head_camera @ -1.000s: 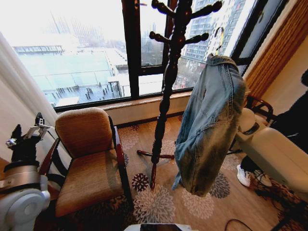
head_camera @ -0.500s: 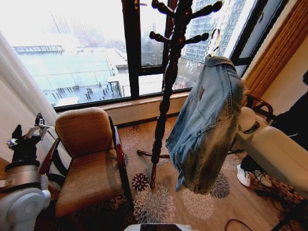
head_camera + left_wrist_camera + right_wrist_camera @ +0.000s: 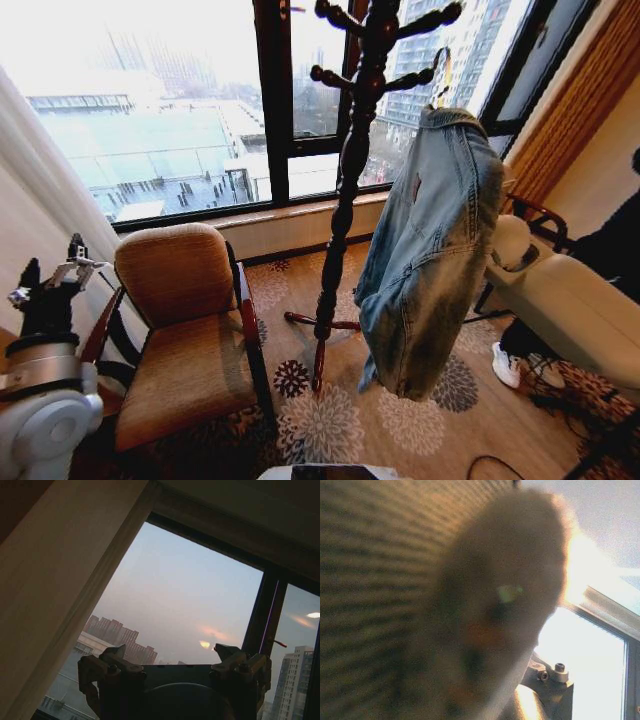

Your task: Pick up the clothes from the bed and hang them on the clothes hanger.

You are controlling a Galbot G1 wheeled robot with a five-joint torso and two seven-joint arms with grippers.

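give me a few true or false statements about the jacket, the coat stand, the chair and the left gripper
1. The denim jacket hangs off the floor beside the coat stand. True.
2. The jacket lies on the armchair. False: the seat is bare.
3. The left gripper is raised near the armchair, its fingers open and holding nothing. True.
4. The coat stand has tipped over. False: it stands upright on the patterned carpet.

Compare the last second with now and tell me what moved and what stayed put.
The denim jacket, hanging on its hanger from the right gripper beside the coat stand, swung: its hem went toward the stand, then part way back, and the collar and hook shifted slightly toward the stand. The left tool stayed raised beside the armchair. Stand, chair and carpet did not move.
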